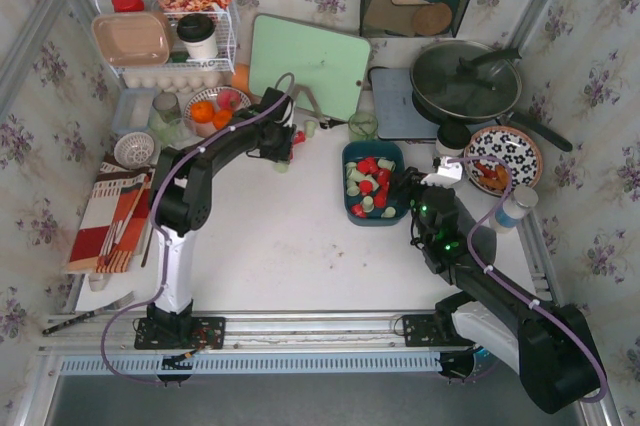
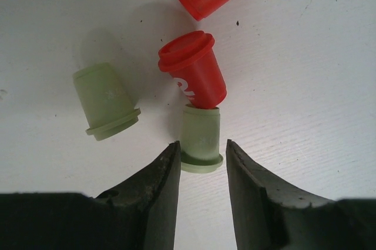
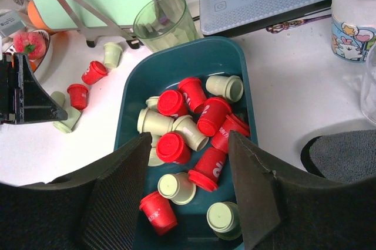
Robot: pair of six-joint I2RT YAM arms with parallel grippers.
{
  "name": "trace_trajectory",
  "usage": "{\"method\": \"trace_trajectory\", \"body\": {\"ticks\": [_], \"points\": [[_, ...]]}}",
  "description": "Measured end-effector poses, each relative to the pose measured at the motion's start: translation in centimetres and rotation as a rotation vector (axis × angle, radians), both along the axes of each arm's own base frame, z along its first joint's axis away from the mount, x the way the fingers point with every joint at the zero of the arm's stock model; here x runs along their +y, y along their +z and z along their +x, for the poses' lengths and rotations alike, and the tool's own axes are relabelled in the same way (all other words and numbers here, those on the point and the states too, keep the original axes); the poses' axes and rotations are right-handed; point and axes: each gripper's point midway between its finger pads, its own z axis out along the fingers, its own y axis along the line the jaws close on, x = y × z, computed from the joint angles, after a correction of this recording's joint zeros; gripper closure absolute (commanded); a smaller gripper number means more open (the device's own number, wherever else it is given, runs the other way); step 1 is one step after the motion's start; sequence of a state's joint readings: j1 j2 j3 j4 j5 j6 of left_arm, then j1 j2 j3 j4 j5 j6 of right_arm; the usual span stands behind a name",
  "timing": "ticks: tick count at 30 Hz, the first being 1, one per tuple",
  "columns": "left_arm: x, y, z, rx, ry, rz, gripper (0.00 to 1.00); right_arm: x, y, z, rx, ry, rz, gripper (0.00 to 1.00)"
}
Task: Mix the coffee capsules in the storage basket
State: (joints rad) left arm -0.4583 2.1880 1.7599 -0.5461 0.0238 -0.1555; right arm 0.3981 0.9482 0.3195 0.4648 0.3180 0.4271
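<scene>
Pale-green capsule lies between the parted jaws of our left gripper, unpinched; we should close squarely, sparing the touching red capsule. Our right gripper hangs spread, empty.

Red and pale-green capsules, teal basket

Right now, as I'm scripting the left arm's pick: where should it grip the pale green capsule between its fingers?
Probably best to pinch the pale green capsule across its side wall just above the flared rim, left fingers coming from the rim end. It lies on its side, narrow end against a red capsule.
</scene>
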Motion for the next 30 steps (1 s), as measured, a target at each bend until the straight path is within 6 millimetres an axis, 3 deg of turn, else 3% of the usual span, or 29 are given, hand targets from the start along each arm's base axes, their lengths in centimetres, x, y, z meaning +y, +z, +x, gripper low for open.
{"method": "trace_trajectory", "body": {"ticks": [18, 25, 30], "points": [[-1.1, -2.1, 0.2, 0.050, -0.019, -0.010, 0.62, 0.1, 0.0, 0.0, 0.000, 0.004, 0.001, 0.38], [-1.5, -2.3, 0.2, 0.056, -0.024, -0.014, 0.69, 0.1, 0.2, -0.1, -0.006, 0.007, 0.004, 0.38], [-1.9, -2.0, -0.9, 0.056, -0.026, -0.026, 0.71, 0.1, 0.3, -0.1, -0.009, 0.007, 0.005, 0.38]]}}
